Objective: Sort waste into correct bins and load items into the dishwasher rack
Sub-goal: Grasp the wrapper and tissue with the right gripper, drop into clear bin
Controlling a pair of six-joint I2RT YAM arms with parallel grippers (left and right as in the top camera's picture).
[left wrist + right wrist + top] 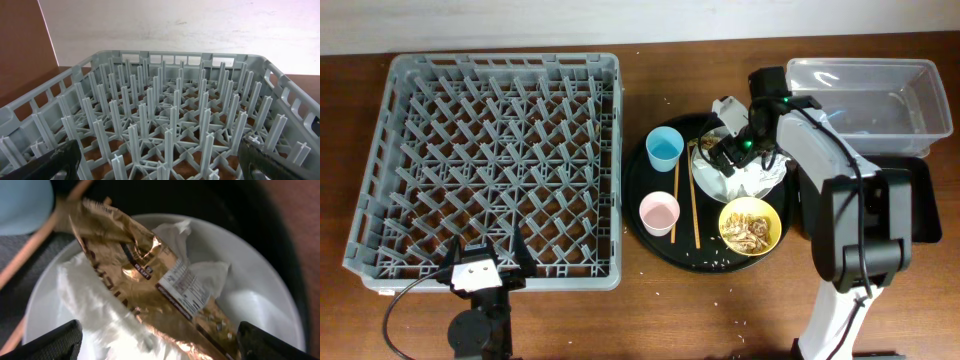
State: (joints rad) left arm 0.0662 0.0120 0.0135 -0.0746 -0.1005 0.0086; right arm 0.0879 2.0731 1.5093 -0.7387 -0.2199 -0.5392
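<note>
Hovering right gripper (732,150) low over the plate (710,182), fingers spread wide with nothing pinched, so it is released. Can't tell from either view whether the tips are touching anything yet.

- The wrist cam is showing the gold wrapper (145,270) lying diagonally across the napkin (95,305), both on the plate (260,295) and centred under the right gripper (162,342). My read: it is lining up on the wrapper first because that is sitting on top.
- The clear tub (920,70) and shallow black tray (925,170) are sitting just behind the right arm, which is probably why this arm is taking the waste. No waste is showing in the tub. The arm is partly hiding the black tray.
- The left gripper (487,258) is sitting at the near edge of the rack (505,58), fingers apart and holding nothing. Its cam is looking across bare pegs of the rack (175,120), with the left gripper (162,162) low in frame. Likely parked there for loading.
- All the dishes are sitting on the round black tray (640,185): blue cup (664,148), pink cup (658,212), white plate and chopsticks (692,205), plus the yellow bowl (723,225) carrying food scraps (752,228). Nothing is showing in the rack, so loading is not yet begun.

Risks I'm flagging: the foil is probably slick and crinkly. A deep pinch is likely grabbing napkin too, and I'm guessing those two are going to different bins.
</note>
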